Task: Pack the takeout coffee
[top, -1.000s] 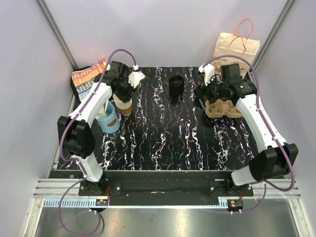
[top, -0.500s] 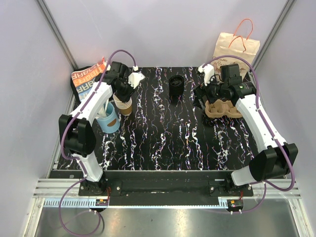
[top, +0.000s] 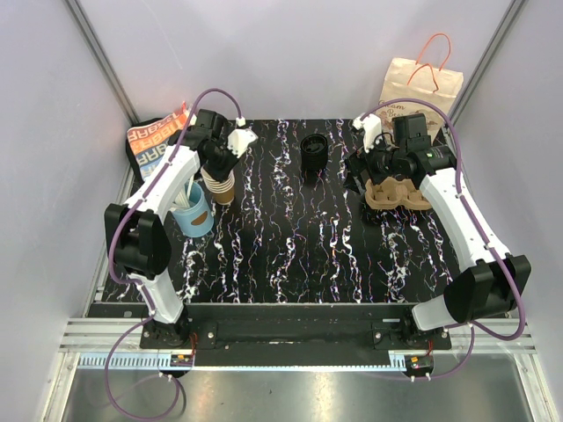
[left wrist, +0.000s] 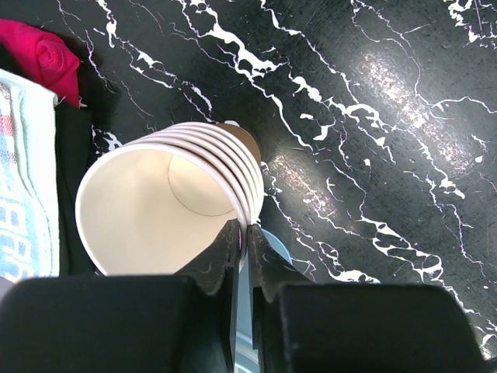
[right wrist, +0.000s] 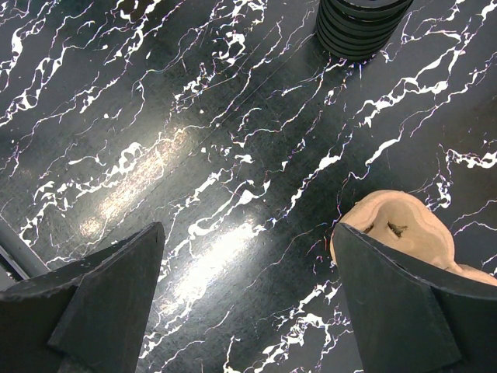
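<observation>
- Takeout coffee, meaning a lidded kraft cup, shows in none of my views. I see only its makings: a cup stack (left wrist: 155, 210) at the far left of the tabletop (top: 281, 237) and a lid stack (top: 313, 155) at the far middle.
- My left claw (left wrist: 242, 233) is pinched together on the near rim of the cup stack, seemingly with one finger inside the top cup and one outside.
- My right claw (right wrist: 247, 227) hangs wide apart over bare tabletop and grips nothing. The cup tray (right wrist: 396, 229) lies just beside one finger.
- Handling, as I judge it: an empty paper cup is light, thin-walled and easily crushed. Nested cups may cling, so several could lift together.
- A hard rim pinch could warp the edge where a lid must seat, so I would keep the grip light.
- Once lidded, the takeout coffee is best taken around its body below the lid and kept upright.
</observation>
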You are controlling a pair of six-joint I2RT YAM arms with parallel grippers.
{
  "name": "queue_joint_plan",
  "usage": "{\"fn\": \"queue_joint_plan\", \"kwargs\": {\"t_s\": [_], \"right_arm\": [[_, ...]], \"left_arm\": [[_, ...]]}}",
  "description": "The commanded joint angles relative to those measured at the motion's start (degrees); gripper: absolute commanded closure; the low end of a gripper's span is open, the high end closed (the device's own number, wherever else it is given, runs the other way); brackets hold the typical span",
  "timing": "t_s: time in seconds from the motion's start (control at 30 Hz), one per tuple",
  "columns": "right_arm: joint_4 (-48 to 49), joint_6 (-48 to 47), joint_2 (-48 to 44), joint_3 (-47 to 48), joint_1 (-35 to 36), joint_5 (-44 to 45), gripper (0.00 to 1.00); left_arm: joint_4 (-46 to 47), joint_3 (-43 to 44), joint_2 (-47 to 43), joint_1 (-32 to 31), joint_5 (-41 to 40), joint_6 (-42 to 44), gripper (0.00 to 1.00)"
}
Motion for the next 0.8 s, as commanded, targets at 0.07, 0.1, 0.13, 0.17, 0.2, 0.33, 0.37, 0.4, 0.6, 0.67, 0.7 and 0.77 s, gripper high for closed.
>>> {"fn": "queue_joint_plan", "kwargs": {"t_s": [0.07, 0.1, 0.13, 0.17, 0.2, 0.33, 0.37, 0.4, 0.6, 0.67, 0.7, 0.77], "right_arm": [[1.8, 0.9, -1.9, 0.0, 0.8, -0.9, 0.06], [1.8, 1.0, -2.0, 0.0, 0.8, -0.9, 0.06], [1.8, 1.0, -1.9, 0.0, 0.8, -0.9, 0.06], [1.8, 1.0, -2.0, 0.0, 0.8, -0.8, 0.06], [1.6, 1.0, -1.9, 0.0, 0.9, -0.7, 0.06], [1.7, 1.0, -2.0, 0.0, 0.9, -0.7, 0.06], [1.8, 1.0, -2.0, 0.0, 0.9, -0.7, 0.06], [1.7, 1.0, -2.0, -0.1, 0.9, -0.7, 0.06], [1.8, 1.0, -2.0, 0.0, 0.9, -0.7, 0.06], [1.8, 1.0, -2.0, 0.1, 1.0, -0.7, 0.06], [1.7, 1.1, -2.1, 0.2, 1.0, -0.7, 0.06], [1.7, 1.0, -2.1, 0.2, 1.1, -0.8, 0.06]], "left_arm": [[0.8, 3.6, -1.2, 0.3, 0.1, -0.7, 0.97], [0.8, 3.8, -1.2, 0.3, 0.0, -0.8, 0.98], [0.8, 3.8, -1.3, 0.4, -0.1, -0.8, 0.99], [0.8, 3.8, -1.5, 0.4, -0.1, -0.9, 1.00], [0.8, 3.9, -1.6, 0.5, -0.1, -0.9, 1.00], [1.5, 3.8, -2.2, 0.4, -0.8, -1.1, 1.00], [1.6, 3.7, -2.4, 0.4, -0.8, -1.1, 1.00], [2.1, 3.6, -2.7, 0.4, -0.9, -1.2, 1.00], [3.6, 2.7, -3.9, 0.4, -1.2, -0.9, 1.00], [4.4, 1.8, -5.0, 0.3, -1.1, -0.8, 1.00], [5.4, 1.4, -5.4, 0.3, -1.1, -0.7, 1.00], [6.4, -0.3, -6.7, 0.2, -1.3, -0.3, 1.00]]}}
